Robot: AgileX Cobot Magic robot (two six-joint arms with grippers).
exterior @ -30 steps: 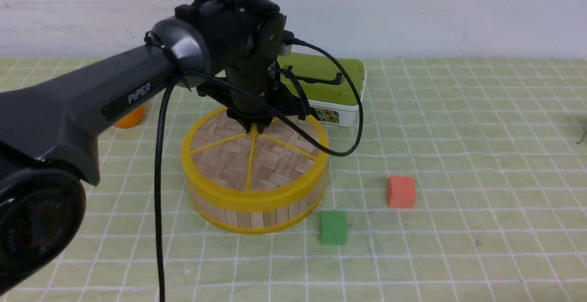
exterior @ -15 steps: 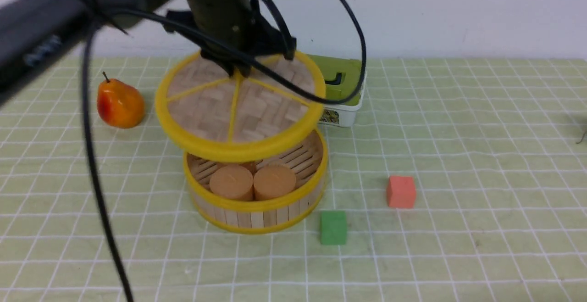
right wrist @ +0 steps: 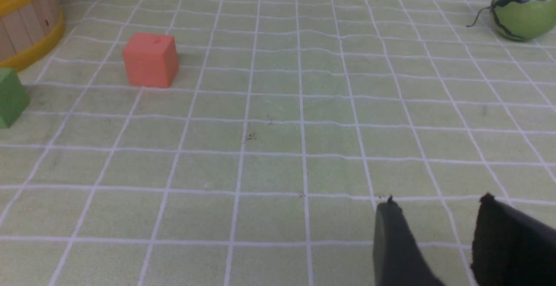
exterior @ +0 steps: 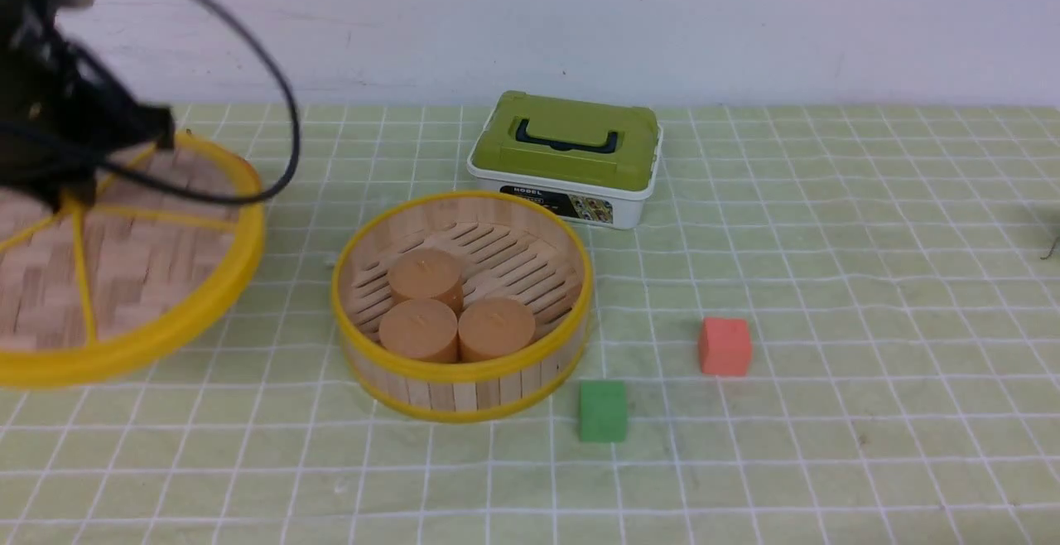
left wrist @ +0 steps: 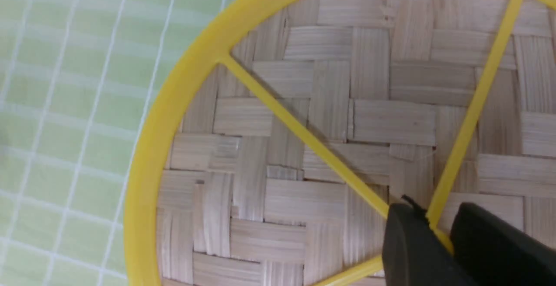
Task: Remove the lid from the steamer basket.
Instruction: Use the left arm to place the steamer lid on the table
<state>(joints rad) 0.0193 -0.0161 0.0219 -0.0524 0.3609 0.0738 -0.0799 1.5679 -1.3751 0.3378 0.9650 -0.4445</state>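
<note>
The lid (exterior: 132,263), a woven wood disc with a yellow rim and spokes, hangs tilted at the far left of the front view, well clear of the steamer basket (exterior: 464,379). My left gripper (exterior: 70,197) is shut on the lid's yellow hub. In the left wrist view the two black fingers of the left gripper (left wrist: 438,221) pinch the hub where the lid's (left wrist: 330,103) spokes meet. The basket stands uncovered mid-table with three brown cylinders (exterior: 426,276) inside. My right gripper (right wrist: 436,207) is open and empty above the cloth, out of the front view.
An olive-green box with a black handle (exterior: 567,156) stands behind the basket. A red cube (exterior: 724,346) and a green cube (exterior: 602,411) lie to the basket's right. A green striped ball (right wrist: 521,12) sits far right. The basket's wall (right wrist: 21,29) shows in the right wrist view.
My left gripper lifted the lid off the basket and carried it leftward, uncovering the cylinders. The lid now hides the pear seen half a second ago.
</note>
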